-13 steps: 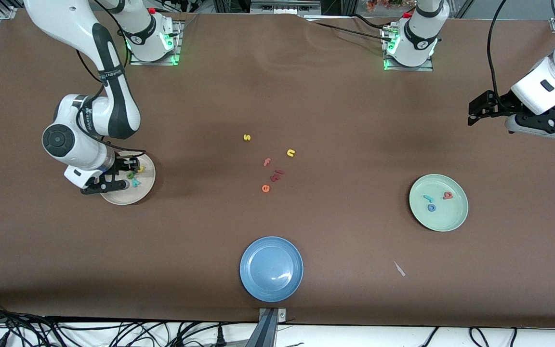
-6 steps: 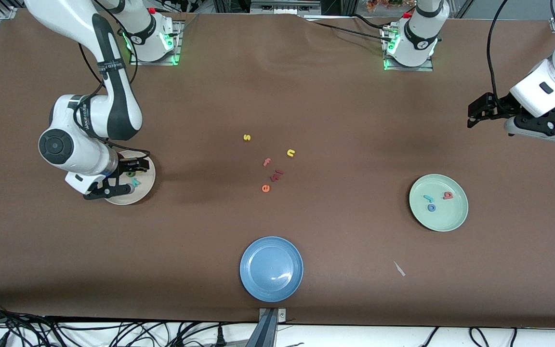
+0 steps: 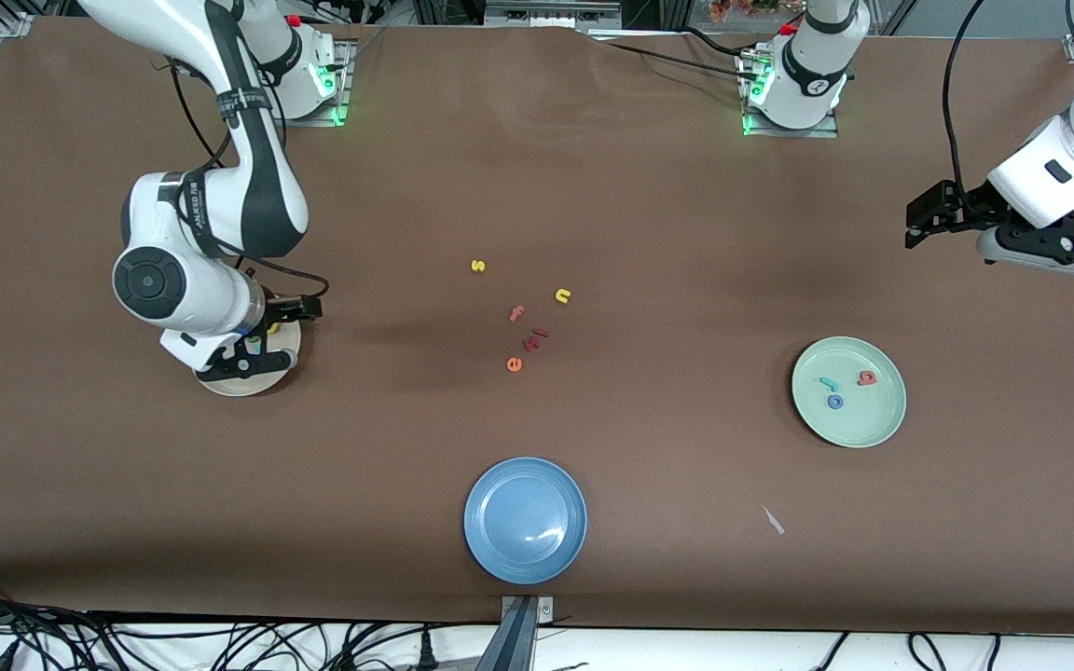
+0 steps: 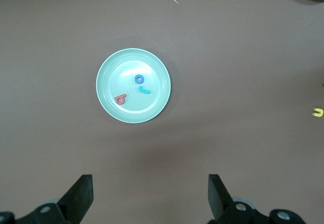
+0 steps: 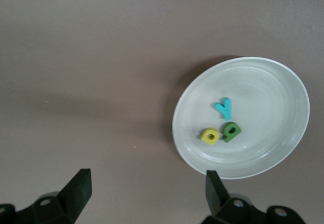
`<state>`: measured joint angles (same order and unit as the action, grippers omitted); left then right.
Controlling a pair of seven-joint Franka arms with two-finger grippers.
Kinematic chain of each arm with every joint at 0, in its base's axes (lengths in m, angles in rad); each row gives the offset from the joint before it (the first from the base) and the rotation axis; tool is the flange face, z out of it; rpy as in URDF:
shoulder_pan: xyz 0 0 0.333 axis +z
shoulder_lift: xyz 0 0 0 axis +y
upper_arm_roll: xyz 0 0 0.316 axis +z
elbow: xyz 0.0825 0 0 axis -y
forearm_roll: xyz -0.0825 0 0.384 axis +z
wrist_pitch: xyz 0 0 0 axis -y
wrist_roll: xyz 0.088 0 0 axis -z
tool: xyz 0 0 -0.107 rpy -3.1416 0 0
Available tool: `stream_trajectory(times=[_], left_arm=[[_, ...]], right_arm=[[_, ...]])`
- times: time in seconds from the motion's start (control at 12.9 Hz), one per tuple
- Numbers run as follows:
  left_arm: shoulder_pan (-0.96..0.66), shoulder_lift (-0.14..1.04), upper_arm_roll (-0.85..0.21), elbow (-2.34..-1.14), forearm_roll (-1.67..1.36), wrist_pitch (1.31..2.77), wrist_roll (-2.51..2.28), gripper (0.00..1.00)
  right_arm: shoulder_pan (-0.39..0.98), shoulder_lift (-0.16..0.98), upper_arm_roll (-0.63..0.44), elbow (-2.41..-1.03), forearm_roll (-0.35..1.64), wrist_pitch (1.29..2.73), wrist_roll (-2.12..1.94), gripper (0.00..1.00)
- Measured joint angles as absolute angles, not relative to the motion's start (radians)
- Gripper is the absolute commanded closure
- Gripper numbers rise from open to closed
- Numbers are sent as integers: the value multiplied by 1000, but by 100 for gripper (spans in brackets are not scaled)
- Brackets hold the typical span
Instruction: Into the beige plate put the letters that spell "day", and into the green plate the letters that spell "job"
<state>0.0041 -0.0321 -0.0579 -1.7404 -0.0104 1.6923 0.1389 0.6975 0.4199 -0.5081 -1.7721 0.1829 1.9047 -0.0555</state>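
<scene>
**Right claw lifts clear of the loaded beige plate**

Since a second ago, the right gripper (image 3: pixel 299 309) has risen from among the letters and shifted toward the table's middle; it now hangs over the rim of the round, shallow cream-beige plate (image 5: pixel 283 82), fingers spread wide and empty. The left gripper (image 3: pixel 919 216) waits unchanged at its own end of the table, jaws apart, holding nothing.

Below the right claw, the beige plate holds three foam letters: one yellow "d" (image 5: pixel 210 136), one olive-green "a" (image 5: pixel 232 131) touching it, one teal "y" (image 5: pixel 224 107) just beside.

Under the left claw's camera, the round pale mint-green plate (image 4: pixel 109 67) holds three more: one teal hooked "j" (image 4: pixel 144 90), one blue ring "o" (image 4: pixel 139 79), one red-pink "b" (image 4: pixel 120 99).

One empty round blue plate (image 3: pixel 490 550) lies well apart from both claws. Loose letters lie on the brown table (image 3: pixel 686 233) between the two claws.
</scene>
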Motion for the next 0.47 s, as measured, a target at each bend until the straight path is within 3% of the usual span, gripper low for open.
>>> stream_trajectory(times=[0.16,0.31,0.47], left_arm=[[4,-32,-56,-1740,-10,1688,139,0],[4,-31,-54,-1740,-10,1684,139,0],[4,-31,-54,-1740,-10,1683,139,0]], right_arm=[[658,382,-423,-1756,122,1888,-17,0],[543,313,-268,-1762,39,1870,22,0],[466,237,-202,-1769,18,1835,29,0]])
